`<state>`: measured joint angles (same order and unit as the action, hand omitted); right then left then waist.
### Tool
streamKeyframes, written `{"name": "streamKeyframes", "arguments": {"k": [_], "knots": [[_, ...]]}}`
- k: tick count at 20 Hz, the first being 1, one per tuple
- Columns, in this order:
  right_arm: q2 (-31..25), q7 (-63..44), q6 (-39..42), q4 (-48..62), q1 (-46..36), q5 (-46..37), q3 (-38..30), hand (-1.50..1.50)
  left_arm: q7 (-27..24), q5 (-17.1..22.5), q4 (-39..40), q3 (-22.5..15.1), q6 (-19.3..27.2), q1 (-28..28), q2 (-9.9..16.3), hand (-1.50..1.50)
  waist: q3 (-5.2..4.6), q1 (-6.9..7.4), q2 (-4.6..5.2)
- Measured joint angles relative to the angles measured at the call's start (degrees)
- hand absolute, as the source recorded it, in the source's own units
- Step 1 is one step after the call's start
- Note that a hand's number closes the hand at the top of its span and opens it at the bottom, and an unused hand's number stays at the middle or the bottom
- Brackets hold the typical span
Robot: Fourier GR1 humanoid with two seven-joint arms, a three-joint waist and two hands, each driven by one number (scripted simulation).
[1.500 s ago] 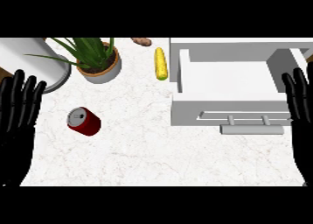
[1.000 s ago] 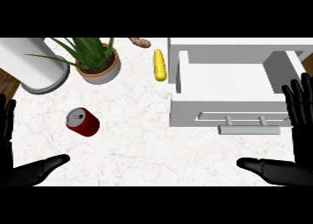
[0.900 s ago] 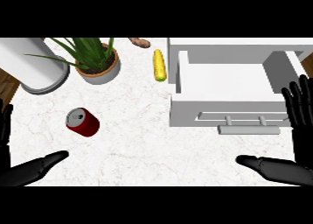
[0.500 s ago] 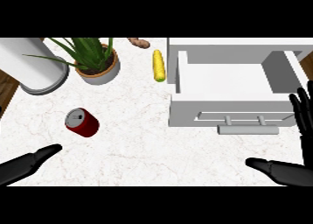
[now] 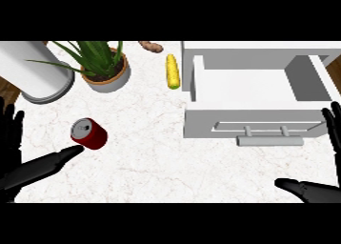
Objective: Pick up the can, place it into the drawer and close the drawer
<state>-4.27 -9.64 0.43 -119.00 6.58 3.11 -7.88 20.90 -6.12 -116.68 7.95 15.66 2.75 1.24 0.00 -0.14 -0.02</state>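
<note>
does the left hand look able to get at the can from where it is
Probably yes. The left hand lies open just below-left of the can, a fingertip almost at it, with bare counter between and nothing in the way.

Can point(image 5: 89, 134) lies left of open drawer point(image 5: 252, 97), plant point(image 5: 103, 66) behind.

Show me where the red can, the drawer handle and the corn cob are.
red can point(image 5: 90, 135), head view, on its red side wall
drawer handle point(image 5: 269, 140), head view, middle of the grey bar
corn cob point(image 5: 173, 71), head view, mid-length
</note>
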Motion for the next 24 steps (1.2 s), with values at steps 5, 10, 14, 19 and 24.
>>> {"name": "streamKeyframes", "arguments": {"k": [5, 10, 14, 19, 24], "knots": [[0.29, 0.88, 0.45, -0.82, 1.01, 0.36, -0.79, -1.5, -4.48, 0.36, 4.33, -2.15, 1.53, 2.46, -0.53, -1.5, 0.01, 0.04, 0.0], [-0.02, 0.51, 1.62, -2.97, 2.58, 1.09, -1.68, -1.5, -10.13, -0.13, 11.96, -5.7, 6.04, 2.04, -1.01, -1.5, 0.01, -0.05, 0.0], [-0.47, -1.56, 1.58, -4.2, 1.71, 1.82, -2.85, -1.5, -14.9, 1.32, 17.2, -5.37, 6.54, 2.64, -1.12, -1.5, -0.02, 0.02, 0.0], [-0.51, -1.98, 2.14, -5.42, 2.23, 2.04, -3.67, -1.5, -21.38, 3.47, 25.38, -4.9, 8.95, 1.75, -1.06, -1.5, 0.0, -0.03, 0.01], [-0.53, -1.87, 3.5, -6.35, 3.39, 3.44, -5.2, -1.5, -27.15, 6.67, 32.82, -2.9, 9.48, 0.52, -1.14, -1.5, -0.01, -0.03, 0.01]]}}
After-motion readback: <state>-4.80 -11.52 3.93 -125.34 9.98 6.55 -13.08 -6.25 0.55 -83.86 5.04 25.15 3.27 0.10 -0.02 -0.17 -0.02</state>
